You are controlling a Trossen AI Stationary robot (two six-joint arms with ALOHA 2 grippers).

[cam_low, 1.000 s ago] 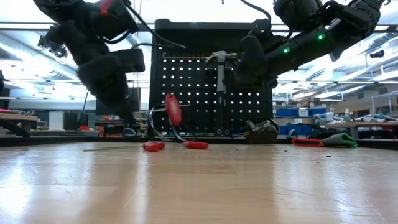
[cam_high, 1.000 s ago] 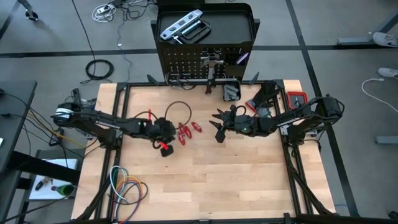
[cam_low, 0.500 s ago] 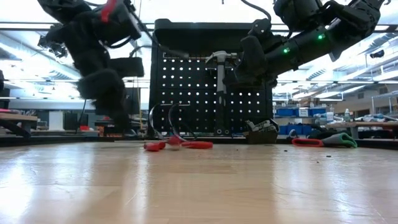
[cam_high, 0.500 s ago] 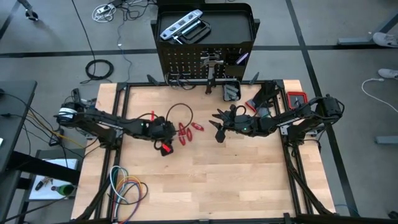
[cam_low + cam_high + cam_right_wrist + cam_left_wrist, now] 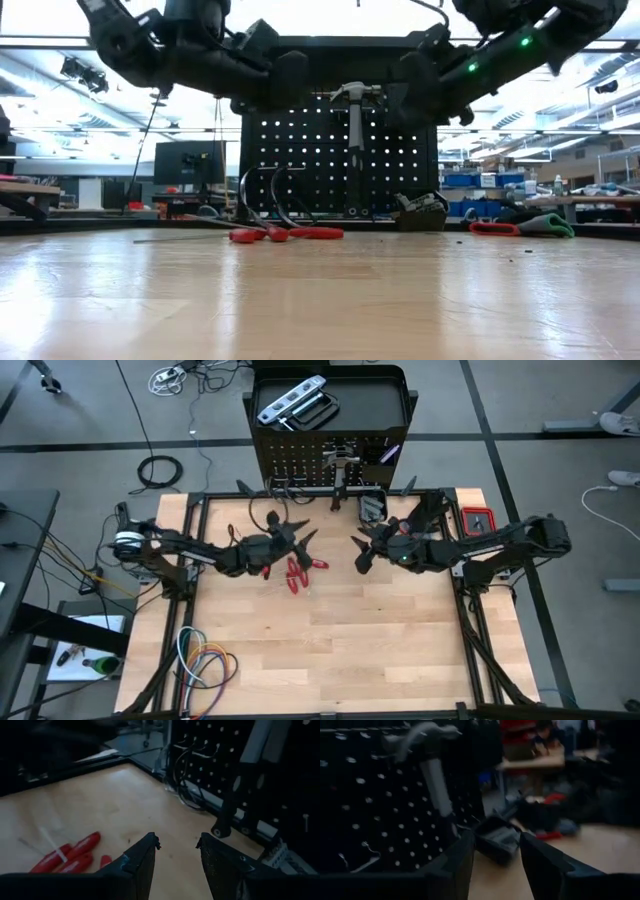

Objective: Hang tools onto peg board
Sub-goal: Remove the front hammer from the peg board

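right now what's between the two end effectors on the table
Only bare wood tabletop, seen in the high view; the red-handled screwdrivers lie beside the left end effector, not toward the right end effector.

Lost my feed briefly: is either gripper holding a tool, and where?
Nothing is held. The left gripper and right gripper are open and empty; the red-handled screwdrivers lie on the table.

No text you can read anywhere, no labels, brands, numbers or signs on the black perforated metal peg board (image 5: 335, 150), none on the red-handled screwdrivers (image 5: 297, 572), none on the light wooden surface (image 5: 380, 640)
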